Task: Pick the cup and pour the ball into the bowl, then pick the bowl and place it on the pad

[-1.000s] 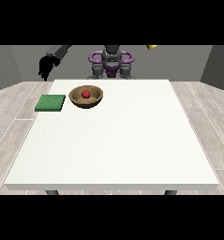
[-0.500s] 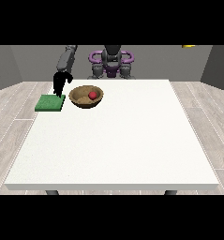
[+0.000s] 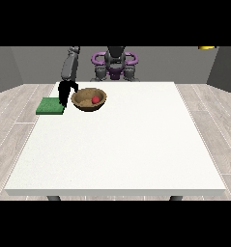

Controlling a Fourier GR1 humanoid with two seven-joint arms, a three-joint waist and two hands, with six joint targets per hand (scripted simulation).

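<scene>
Holding a red ball, the brown wooden bowl sits beside the green pad; pouring looks complete. Hand at the view's left hangs just left of the rim, finger state indiscernible. Next: grasp bowl, carry onto pad.

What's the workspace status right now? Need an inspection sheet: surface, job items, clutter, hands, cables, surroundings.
Surface: white table, mostly bare.
Job's things: brown bowl near the far left corner, red ball inside it; green pad left of the bowl, apart from it; yellow cup partly seen at the top right edge.
Clutter: nothing seen.
Hands: hand at the view's left hangs between pad and bowl, beside the bowl's rim; the other hand not in view.
Cables: nothing seen.
Surroundings: wooden floor, grey walls.
</scene>
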